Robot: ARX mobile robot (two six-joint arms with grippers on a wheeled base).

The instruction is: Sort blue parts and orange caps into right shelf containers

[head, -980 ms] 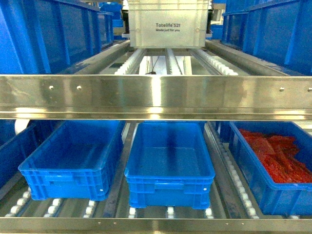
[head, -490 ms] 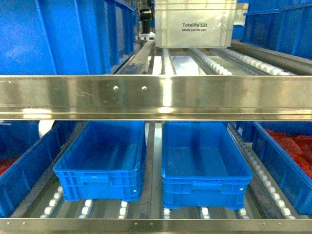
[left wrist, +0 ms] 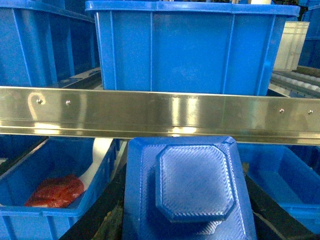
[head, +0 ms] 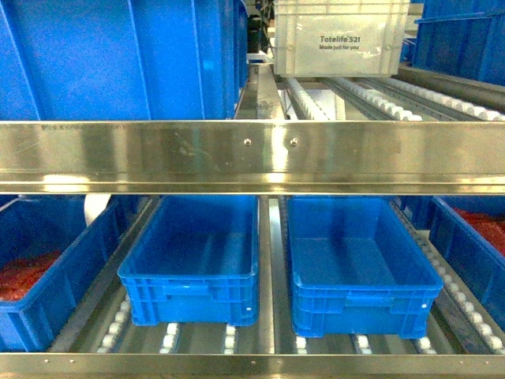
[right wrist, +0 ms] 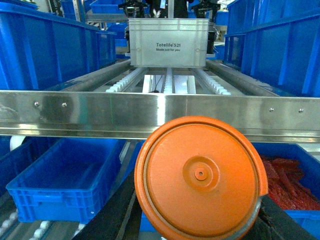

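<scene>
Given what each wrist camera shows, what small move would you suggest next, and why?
Probably extend the right arm forward under the steel rail, toward one of the two empty blue bins on the lower rollers. The orange cap already fills the right wrist view and the blue part the left, so both seem held, with dark fingers visible on both sides of each. Neither piece is yet over a bin.

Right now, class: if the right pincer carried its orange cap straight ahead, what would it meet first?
Probably the steel shelf rail, level with the top of the orange cap; any lower, it would likely pass under. Depth is unclear.
</scene>
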